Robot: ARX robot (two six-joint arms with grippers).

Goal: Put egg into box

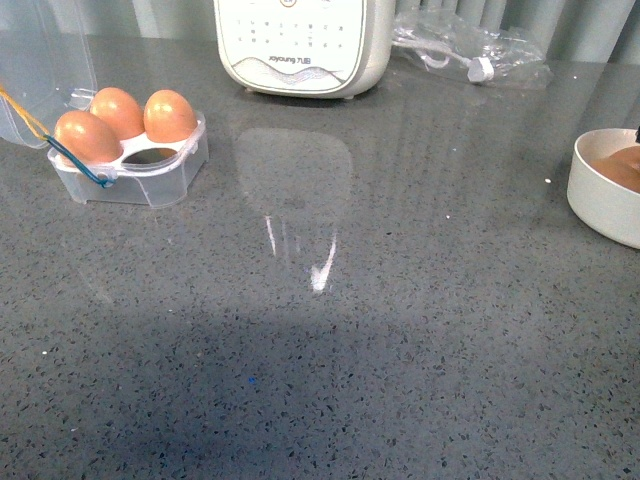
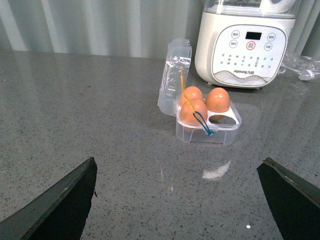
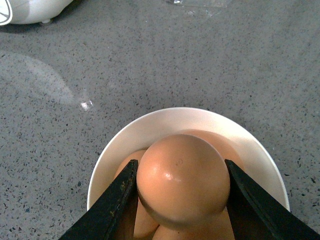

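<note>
In the right wrist view my right gripper point(image 3: 182, 187) is shut on a smooth orange-brown egg point(image 3: 182, 177), held over the white bowl point(image 3: 150, 125) with other brown eggs under it. The clear box point(image 1: 150, 180) stands at the table's far left with its lid point(image 1: 40, 60) swung open and three brown eggs point(image 1: 120, 110) in it; one near cell point(image 1: 152, 155) is empty. A yellow and blue band hangs at its side. My left gripper point(image 2: 177, 200) is open above bare table, the box point(image 2: 207, 131) a short way ahead of it.
A white kitchen appliance point(image 1: 300, 45) stands at the back middle, with a crumpled clear plastic bag point(image 1: 470, 50) to its right. The white bowl point(image 1: 600, 200) sits at the right edge of the grey speckled table. A curtain hangs behind.
</note>
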